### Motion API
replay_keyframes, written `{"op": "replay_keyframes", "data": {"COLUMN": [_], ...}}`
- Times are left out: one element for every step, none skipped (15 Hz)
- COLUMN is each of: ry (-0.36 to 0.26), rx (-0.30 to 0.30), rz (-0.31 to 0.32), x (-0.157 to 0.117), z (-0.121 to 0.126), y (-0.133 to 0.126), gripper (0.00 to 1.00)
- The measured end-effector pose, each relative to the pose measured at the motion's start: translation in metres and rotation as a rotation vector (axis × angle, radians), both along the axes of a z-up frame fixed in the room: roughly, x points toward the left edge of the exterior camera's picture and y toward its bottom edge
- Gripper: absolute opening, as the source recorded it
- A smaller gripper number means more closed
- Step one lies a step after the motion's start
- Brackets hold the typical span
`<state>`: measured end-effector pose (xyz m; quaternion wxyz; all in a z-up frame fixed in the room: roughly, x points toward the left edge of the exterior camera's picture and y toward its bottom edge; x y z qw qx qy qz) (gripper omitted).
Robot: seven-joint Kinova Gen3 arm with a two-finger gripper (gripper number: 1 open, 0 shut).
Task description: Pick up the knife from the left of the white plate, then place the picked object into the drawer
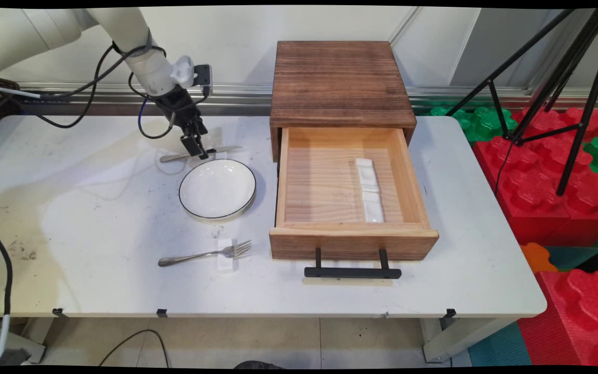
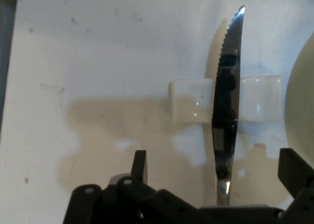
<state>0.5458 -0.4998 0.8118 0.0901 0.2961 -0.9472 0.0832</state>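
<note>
1. Hovering low over the knife [image 2: 226, 101], the gripper [image 1: 195, 148] has its jaws spread wide; in the hand view one finger [image 2: 140, 165] stands left of the blade and the other at the right edge, with nothing between them but the knife below

2. The knife lies at about 11 o'clock on the table [image 1: 96, 218], just past the plate [image 1: 217, 188] at the plate's 12 o'clock; its blade bridges a small white rest [image 2: 255, 105], so part of it sits raised

3. Risk, as I judge it: the knife is thin, smooth and propped on the rest, so a closing pinch could make it pivot or slide off and skid toward the plate, which is near

4. The knife sits off centre between the fingers, nearer the right one; an uneven close might push it sideways rather than clamp it

5. Only the hand view shows the serrated edge, the rest under the blade and the jaw gap; the main view hides the rest behind the gripper

6. Only the main view shows the fork [image 1: 205, 254] on its own rest at 6 o'clock of the plate, and the open drawer [image 1: 351, 182] at 3 o'clock holding small white rests laid end to end
</note>
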Motion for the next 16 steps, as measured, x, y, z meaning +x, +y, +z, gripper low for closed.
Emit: {"op": "replay_keyframes", "data": {"ry": [-0.001,-0.003,-0.004,-0.006,-0.007,-0.007,-0.007,-0.007,-0.007,-0.006,-0.005,-0.005,-0.004,-0.003,-0.002,-0.002], "rx": [0.004,0.007,0.010,0.012,0.013,0.015,0.016,0.017,0.018,0.018,0.019,0.019,0.019,0.019,0.018,0.018], "rz": [0.000,0.000,-0.001,-0.002,-0.003,-0.005,-0.007,-0.009,-0.012,-0.014,-0.017,-0.019,-0.021,-0.023,-0.025,-0.027], "x": [0.000,0.000,-0.001,-0.001,-0.001,-0.001,-0.001,-0.001,-0.001,-0.001,-0.002,-0.002,-0.002,-0.002,-0.002,-0.002], "z": [-0.002,-0.004,-0.007,-0.008,-0.009,-0.011,-0.012,-0.012,-0.013,-0.014,-0.014,-0.015,-0.015,-0.015,-0.015,-0.015], "y": [-0.001,-0.001,-0.002,-0.002,-0.003,-0.003,-0.002,-0.002,-0.001,-0.001,0.000,0.001,0.002,0.003,0.004,0.005], "gripper": [1.00,1.00,1.00,1.00,1.00,1.00,0.00,0.00,0.00,0.00,0.00,0.00,0.00,0.00,0.00,0.00]}}
